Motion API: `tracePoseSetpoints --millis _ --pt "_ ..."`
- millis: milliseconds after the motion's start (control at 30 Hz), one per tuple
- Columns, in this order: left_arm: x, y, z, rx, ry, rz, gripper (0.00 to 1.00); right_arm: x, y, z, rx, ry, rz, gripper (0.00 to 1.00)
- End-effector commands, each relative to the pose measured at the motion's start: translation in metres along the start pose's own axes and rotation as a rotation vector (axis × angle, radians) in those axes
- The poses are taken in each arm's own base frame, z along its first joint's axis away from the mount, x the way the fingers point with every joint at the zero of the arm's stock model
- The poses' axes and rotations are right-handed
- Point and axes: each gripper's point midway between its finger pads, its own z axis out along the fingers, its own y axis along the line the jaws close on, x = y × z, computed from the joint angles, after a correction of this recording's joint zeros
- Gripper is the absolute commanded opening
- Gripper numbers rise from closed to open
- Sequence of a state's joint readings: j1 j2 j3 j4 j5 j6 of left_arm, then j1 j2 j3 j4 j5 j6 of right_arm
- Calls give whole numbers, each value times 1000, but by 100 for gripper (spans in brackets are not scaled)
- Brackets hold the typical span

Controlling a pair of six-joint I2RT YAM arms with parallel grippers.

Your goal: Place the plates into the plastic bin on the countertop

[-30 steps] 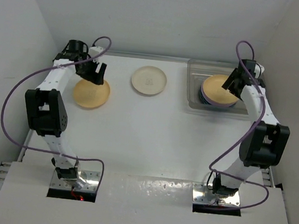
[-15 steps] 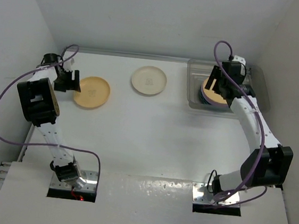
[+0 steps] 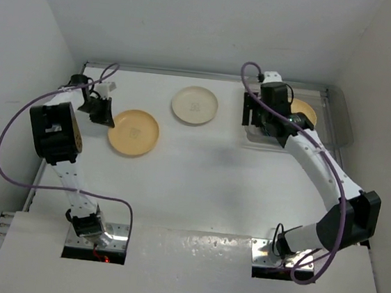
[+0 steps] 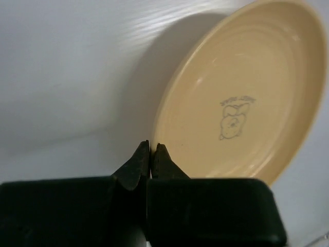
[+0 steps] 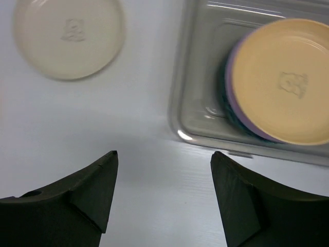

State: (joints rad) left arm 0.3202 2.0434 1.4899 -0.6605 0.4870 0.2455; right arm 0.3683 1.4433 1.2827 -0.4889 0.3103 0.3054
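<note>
My left gripper (image 3: 105, 113) is shut on the left rim of a yellow-orange plate (image 3: 134, 132), which tilts up off the white countertop (image 3: 192, 181) in the left wrist view (image 4: 247, 98). A cream plate (image 3: 194, 105) lies flat at the back middle, also visible to the right wrist (image 5: 68, 36). The clear plastic bin (image 3: 334, 135) at the back right holds a stack of plates topped by a yellow-orange one (image 5: 282, 82) over a lavender one (image 5: 231, 95). My right gripper (image 5: 164, 154) hangs open and empty over the countertop just left of the bin's rim (image 5: 180, 103).
White walls close in the countertop on the left, back and right. The right arm (image 3: 319, 166) stretches diagonally from its base at the near edge toward the bin's left side. A purple cable (image 3: 15, 134) loops off the left arm.
The left gripper has shut on the yellow-orange plate's rim and the plate has shifted right and nearer. The right gripper has left the bin, moving left over the countertop, still open.
</note>
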Motion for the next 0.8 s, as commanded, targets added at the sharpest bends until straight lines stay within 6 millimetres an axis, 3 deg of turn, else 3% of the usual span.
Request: tracePoseSetpoints --millis 0,33,67,100,133,267,433,600,767 --pt "-33 -97 -43 186 -103 307 0 -16 55 -13 -196 -72 -123 71" --pt "-37 -115 -50 205 -118 356 0 -9 86 -11 -256 -68 -163 70" --pt "-45 -146 -62 216 -148 443 0 -10 99 -12 -286 -73 -173 70" --pt "-46 -158 -65 212 -153 477 0 -12 124 -17 -337 -99 -193 68" --pt "-50 -178 -71 196 -154 516 0 -5 134 -9 -350 -78 -193 66" --pt "-51 -220 -79 231 -124 561 0 -15 172 -11 -414 -127 -181 60" --pt "-49 -246 -84 294 -122 597 0 -9 190 -7 -487 -137 -158 50" --pt "-47 -273 -97 399 -154 652 0 21 190 10 -465 -69 -161 35" --pt "-48 -278 -96 435 -158 650 0 37 204 16 -541 -30 -122 35"
